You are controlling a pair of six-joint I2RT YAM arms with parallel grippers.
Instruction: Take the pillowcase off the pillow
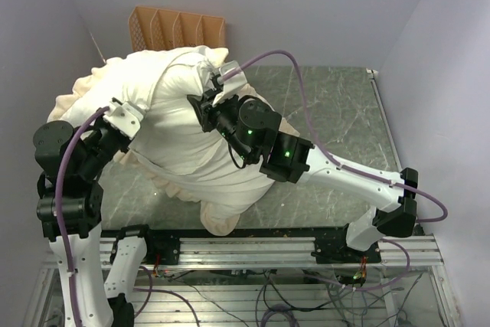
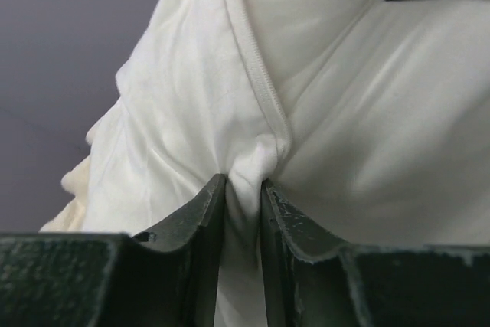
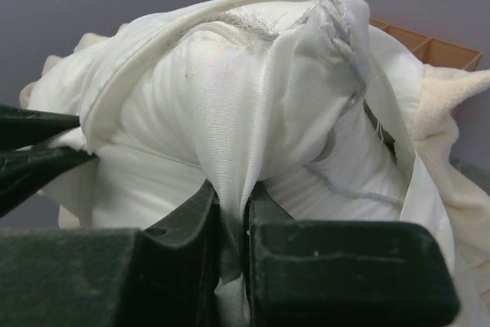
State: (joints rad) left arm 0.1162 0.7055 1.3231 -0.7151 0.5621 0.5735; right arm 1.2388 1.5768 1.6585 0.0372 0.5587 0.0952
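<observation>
The pillowcase shows its cream lining, turned partly inside out, with its cream frill at the far left. It wraps the plump white pillow on the left half of the table. My left gripper is closing on a fold of pillowcase beside a zip-like seam. My right gripper is shut on a thin frayed flap of pillowcase, pulled up in front of the plain white pillow. The left gripper's fingers show at the left edge of the right wrist view.
A brown slotted rack stands at the back against the wall. The grey-green marbled tabletop lies to the right. A metal rail runs along the near edge. Walls close in on both sides.
</observation>
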